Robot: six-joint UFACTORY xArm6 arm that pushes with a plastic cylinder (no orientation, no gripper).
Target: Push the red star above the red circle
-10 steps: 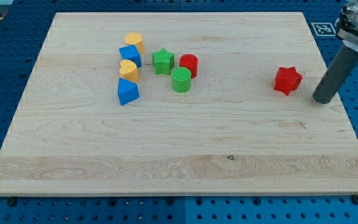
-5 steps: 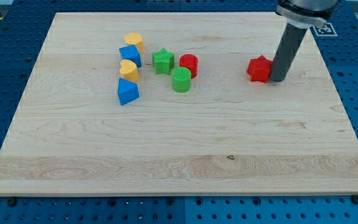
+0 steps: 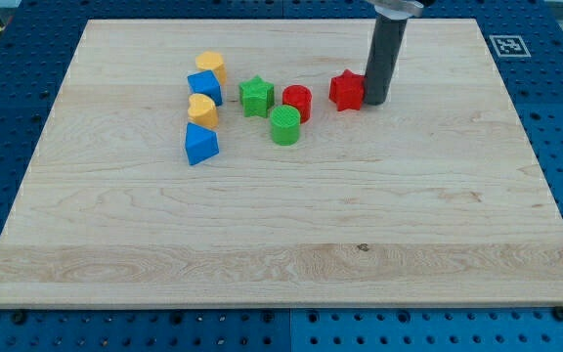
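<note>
The red star (image 3: 346, 90) lies on the wooden board, to the right of the red circle (image 3: 297, 102) with a small gap between them. My tip (image 3: 374, 100) touches the star's right side. The rod rises to the view's top edge. The red circle sits next to a green star (image 3: 256, 97) on its left and a green circle (image 3: 285, 126) below it.
At the view's left of these stand a yellow block (image 3: 211, 66), a blue block (image 3: 204, 88), a yellow heart (image 3: 202, 110) and a blue block (image 3: 200, 144). The board (image 3: 281, 225) lies on a blue perforated table. A fiducial tag (image 3: 508, 45) sits at the top right.
My tip has moved left and slightly up, pushing the red star from the board's right side to just right of the red circle. The other blocks have not moved.
</note>
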